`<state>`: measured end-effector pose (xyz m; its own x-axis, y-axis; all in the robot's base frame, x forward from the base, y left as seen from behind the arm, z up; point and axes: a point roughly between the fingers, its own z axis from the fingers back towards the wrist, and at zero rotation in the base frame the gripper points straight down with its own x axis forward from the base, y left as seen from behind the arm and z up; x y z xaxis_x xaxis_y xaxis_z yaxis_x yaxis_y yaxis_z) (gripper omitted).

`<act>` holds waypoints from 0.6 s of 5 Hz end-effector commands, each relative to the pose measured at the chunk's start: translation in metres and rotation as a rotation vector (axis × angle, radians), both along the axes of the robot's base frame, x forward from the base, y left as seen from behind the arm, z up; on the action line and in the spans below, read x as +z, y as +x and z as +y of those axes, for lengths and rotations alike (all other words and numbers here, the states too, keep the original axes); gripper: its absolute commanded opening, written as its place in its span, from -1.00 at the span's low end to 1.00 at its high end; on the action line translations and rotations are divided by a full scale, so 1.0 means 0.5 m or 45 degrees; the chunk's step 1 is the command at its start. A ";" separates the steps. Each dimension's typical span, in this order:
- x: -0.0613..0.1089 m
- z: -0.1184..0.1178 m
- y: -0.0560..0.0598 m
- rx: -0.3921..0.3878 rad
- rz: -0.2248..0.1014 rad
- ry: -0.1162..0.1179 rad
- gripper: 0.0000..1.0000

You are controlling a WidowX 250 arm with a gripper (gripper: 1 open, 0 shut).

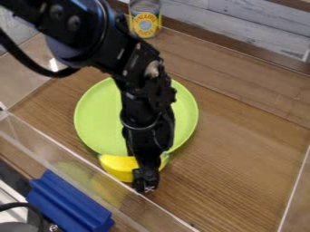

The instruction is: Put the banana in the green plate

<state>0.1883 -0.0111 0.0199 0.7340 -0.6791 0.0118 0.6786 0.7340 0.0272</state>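
The banana (116, 164) is a small yellow chunk lying on the wooden table, just in front of the near rim of the green plate (100, 116). My gripper (145, 176) points straight down at the banana's right end, low over the table. Its jaws stand open, and one black finger (147, 181) shows just right of the banana. The arm hides the banana's right part and the middle of the plate. Nothing is held.
A yellow-labelled can (145, 24) stands at the back of the table. A blue block (67, 206) lies at the front left. Clear plastic walls (36, 136) border the left and front of the wooden table (242, 136).
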 end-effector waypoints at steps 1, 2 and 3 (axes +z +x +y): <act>0.007 0.000 0.009 -0.009 -0.033 0.000 -1.00; 0.005 0.000 0.011 -0.012 -0.040 0.001 -1.00; 0.003 0.000 0.012 -0.014 -0.044 0.001 -1.00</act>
